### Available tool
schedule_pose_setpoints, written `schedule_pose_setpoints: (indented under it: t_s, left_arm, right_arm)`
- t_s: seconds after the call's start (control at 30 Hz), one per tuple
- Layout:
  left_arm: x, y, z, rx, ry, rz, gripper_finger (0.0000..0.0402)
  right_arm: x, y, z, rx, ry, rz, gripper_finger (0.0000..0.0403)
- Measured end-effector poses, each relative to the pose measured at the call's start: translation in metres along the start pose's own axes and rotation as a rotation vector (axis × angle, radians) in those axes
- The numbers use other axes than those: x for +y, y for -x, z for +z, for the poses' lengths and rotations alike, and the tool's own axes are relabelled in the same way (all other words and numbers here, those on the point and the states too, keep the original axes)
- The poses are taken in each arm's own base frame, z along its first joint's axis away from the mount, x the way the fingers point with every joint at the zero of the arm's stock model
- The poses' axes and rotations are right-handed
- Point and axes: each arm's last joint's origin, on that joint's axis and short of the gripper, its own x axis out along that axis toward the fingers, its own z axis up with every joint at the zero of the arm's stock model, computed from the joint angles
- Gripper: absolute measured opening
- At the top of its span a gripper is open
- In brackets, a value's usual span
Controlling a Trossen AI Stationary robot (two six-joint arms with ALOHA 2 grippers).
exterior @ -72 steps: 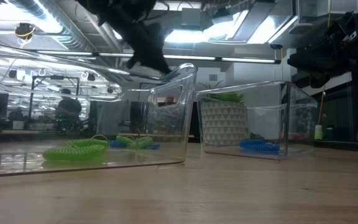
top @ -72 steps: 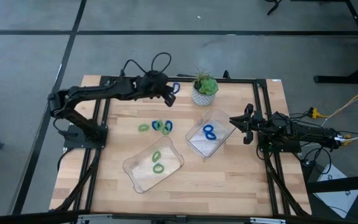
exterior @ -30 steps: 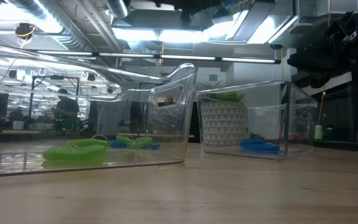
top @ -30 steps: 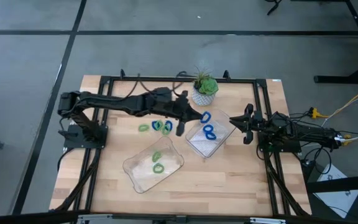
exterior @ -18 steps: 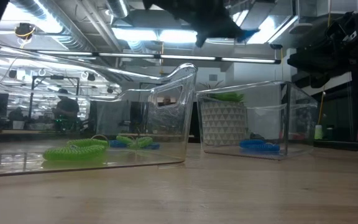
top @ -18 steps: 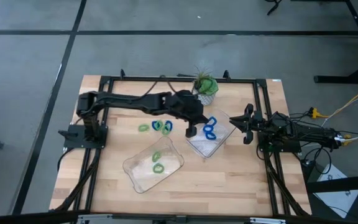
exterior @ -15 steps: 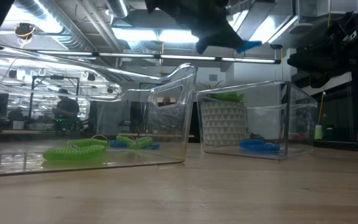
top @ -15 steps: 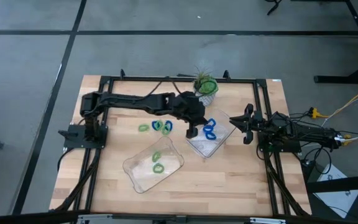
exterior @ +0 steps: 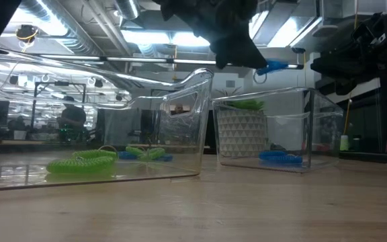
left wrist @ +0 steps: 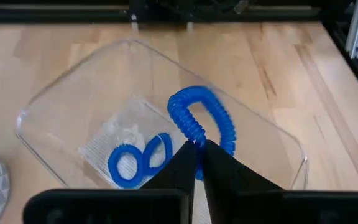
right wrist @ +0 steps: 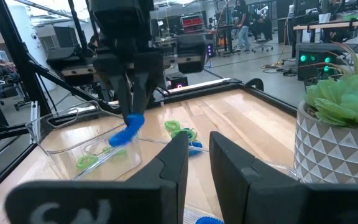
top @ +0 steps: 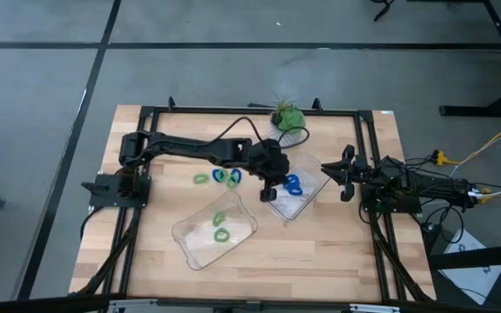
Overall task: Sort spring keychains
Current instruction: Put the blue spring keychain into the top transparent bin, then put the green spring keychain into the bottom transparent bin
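My left gripper (top: 278,184) hovers over the right clear tray (top: 307,165), shut on a blue spring keychain (left wrist: 201,115). The low view shows that keychain (exterior: 272,67) above the tray's rim. Two other blue keychains lie on this tray's floor. The left clear tray (top: 190,243) holds two green keychains (top: 220,226). A few green and blue keychains (top: 220,177) lie loose on the wood between the arm and the left tray. My right gripper (top: 344,174) waits at the table's right edge, its fingers (right wrist: 176,158) slightly open. My left gripper pinches the blue keychain between its two fingers at one side of the coiled loop (left wrist: 193,138). The fingers come from above, slanting down toward the tray. The loop is lifted clear and sticks out beyond the fingertips, above the tray's inside.
A potted green plant (top: 287,117) in a white patterned pot stands at the far edge, just behind the right tray. Black frame rails (top: 146,113) run around the table. Bare wood (top: 320,252) shows along the near side.
My left gripper, still shut on the blue keychain, has moved toward the table's right and near edge, from beside the loose keychains to above the right tray. In the low view it has come down toward the tray's rim. The right arm kept still.
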Motion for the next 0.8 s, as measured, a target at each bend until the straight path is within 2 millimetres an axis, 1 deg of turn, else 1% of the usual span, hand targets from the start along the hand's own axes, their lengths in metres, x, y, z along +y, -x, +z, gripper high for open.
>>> schedule_pose_setpoints:
  t_s: [0.3,0.43,0.53,0.8]
  left_arm:
    - [-0.0001,0.0006,0.0006,-0.003,0.004,0.000,0.0033]
    - [0.0001,0.0006,0.0006,-0.003,0.008,0.004,0.0049]
    - [0.0013,0.0007,0.0006,-0.004,0.015,0.007,0.0070]
    - [0.0070,0.0039,0.0017,-0.001,0.073,0.013,0.0141]
  right_arm:
    - [0.0000,0.0000,0.0000,0.000,0.000,0.000,0.0067]
    - [0.0000,0.0000,0.0000,0.000,0.000,0.000,0.0067]
    - [0.0000,0.0000,0.0000,0.000,0.000,0.000,0.0067]
    - [0.0000,0.0000,0.0000,0.000,0.000,0.000,0.0067]
